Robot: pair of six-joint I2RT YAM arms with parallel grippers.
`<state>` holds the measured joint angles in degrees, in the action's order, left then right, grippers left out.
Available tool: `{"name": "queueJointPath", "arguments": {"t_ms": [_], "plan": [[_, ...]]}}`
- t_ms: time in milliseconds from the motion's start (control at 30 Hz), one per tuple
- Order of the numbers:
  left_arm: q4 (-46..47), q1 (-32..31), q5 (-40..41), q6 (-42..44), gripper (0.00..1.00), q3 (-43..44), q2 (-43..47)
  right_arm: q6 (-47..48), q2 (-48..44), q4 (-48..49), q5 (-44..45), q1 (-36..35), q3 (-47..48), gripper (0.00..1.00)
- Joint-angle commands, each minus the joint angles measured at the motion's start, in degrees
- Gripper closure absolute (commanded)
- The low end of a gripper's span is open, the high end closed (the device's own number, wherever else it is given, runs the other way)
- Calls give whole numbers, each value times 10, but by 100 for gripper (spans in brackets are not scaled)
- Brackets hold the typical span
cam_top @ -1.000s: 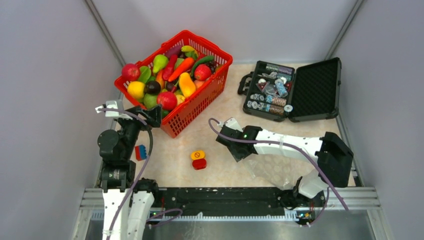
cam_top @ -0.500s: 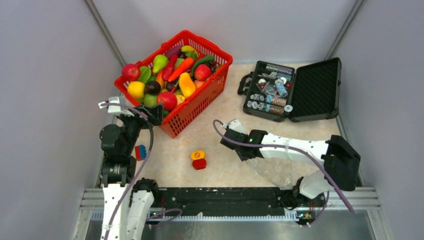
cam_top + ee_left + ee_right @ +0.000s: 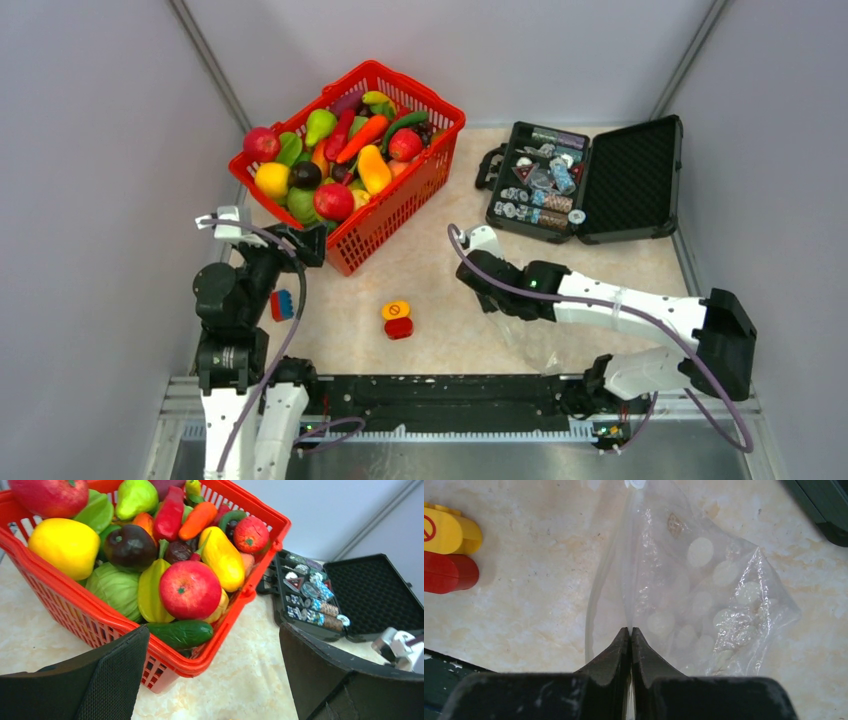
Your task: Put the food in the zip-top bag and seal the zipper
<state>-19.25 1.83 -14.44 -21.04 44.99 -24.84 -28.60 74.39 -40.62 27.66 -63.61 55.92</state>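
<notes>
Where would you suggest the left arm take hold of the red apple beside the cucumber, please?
I'd grip the red apple across its middle, coming from above: it sits topmost with its stem dimple up and its upper half exposed, while the basket's rim bars a low approach. The left end effector is open.

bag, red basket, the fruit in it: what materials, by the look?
The zip-top bag looks like thin clear plastic film: crinkled, glossy, with white dots. The red basket looks like rigid moulded plastic: lattice walls, slight sheen. The toy food is probably hard plastic, given the glossy highlights, though coated foam is possible.
</notes>
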Motion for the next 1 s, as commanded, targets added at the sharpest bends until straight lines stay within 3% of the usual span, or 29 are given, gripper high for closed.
{"name": "queueJointPath", "arguments": {"t_ms": [0, 333, 533, 667, 800, 867, 967], "plan": [[5, 0, -61, 5, 1, 9, 12, -8, -29, 31, 20, -3, -8, 98], [41, -1, -217, -2, 1, 13, -26, -15, -86, 67, 10, 6, -39, 100], [79, -14, -335, -42, 2, 20, -71, -90, -100, 67, 104, 20, -20, 100], [68, -136, -246, -43, 5, 16, -94, -132, -138, 142, 141, 28, -30, 100], [56, -364, -69, -33, 6, 25, -170, -149, -155, 205, 163, 29, -45, 100], [66, -418, -4, -45, 7, 36, -226, -165, -157, 210, 172, 29, -48, 100], [127, -438, 14, -89, 6, 36, -300, -167, -167, 224, 176, 30, -62, 100]]}}
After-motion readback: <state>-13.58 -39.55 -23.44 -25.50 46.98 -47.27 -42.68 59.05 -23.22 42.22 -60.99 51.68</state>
